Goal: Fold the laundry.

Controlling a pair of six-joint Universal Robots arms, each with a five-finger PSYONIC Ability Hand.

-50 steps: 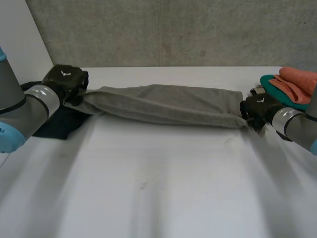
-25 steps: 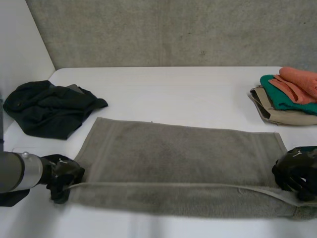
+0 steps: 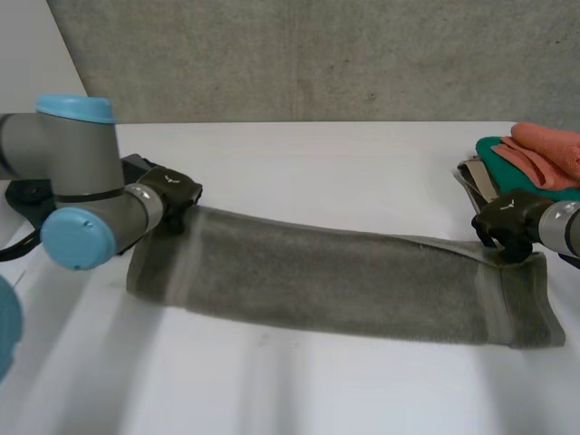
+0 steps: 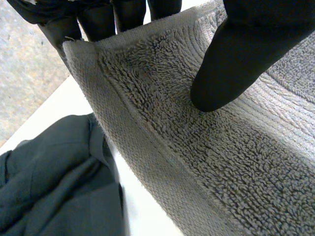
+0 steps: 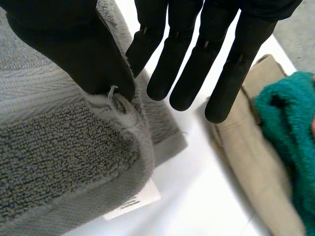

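Left wrist view: the left hand (image 4: 236, 54) has its fingers (image 4: 98, 22) tucked behind the edge of the grey towel (image 4: 211, 162) and its thumb pressed on the front, so that end's pinched. A dark garment (image 4: 49, 182) lies just beside it. The right hand (image 5: 74, 44) pinches the other end's corner under its thumb, with the other fingers sticking out straight. The towel lies stretched across the worktop (image 3: 317, 390) between the two hands, and there's a stack of folded clothes (image 3: 526, 168) near the right one.

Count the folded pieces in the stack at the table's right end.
3, stacked beyond the right hand, which pinches the grey towel: orange piece on top, teal piece beneath it, beige piece at the bottom. More may be hidden underneath.
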